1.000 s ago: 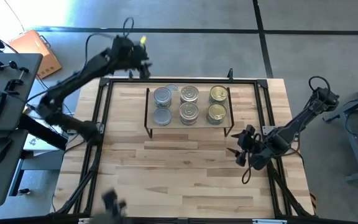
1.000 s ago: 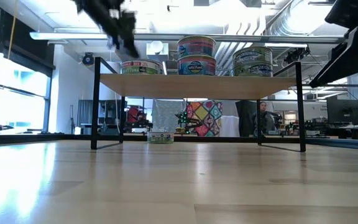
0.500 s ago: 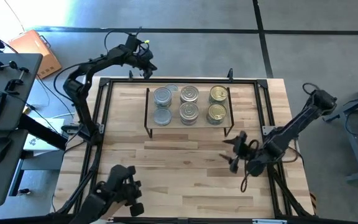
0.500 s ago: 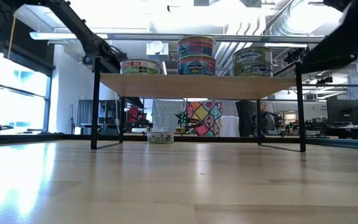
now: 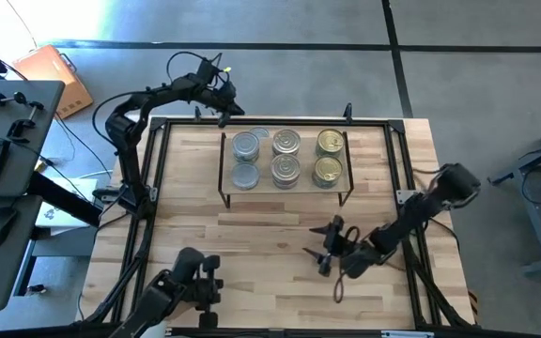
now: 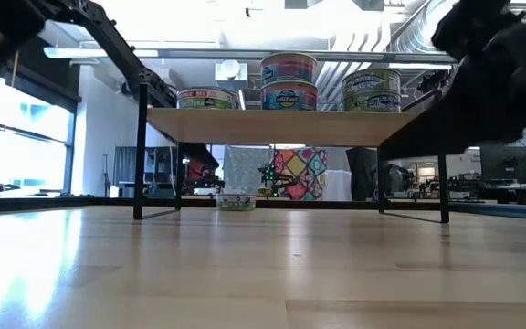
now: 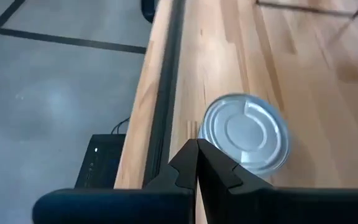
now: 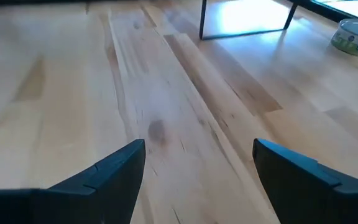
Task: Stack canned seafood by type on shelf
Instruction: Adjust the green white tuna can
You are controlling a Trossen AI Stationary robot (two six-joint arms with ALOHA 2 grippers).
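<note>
While the left gripper is closed and empty, a silver tin lies just beyond it

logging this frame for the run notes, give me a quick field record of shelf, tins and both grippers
shelf: light-wood board on black wire legs, at the table's far side
tins on shelf: three columns, silver left, pull-ring middle, gold right
loose tin: plain silver top, on the tabletop behind the shelf
left gripper: shut, empty, above the far edge
right gripper: open, empty, low over bare tabletop
</note>
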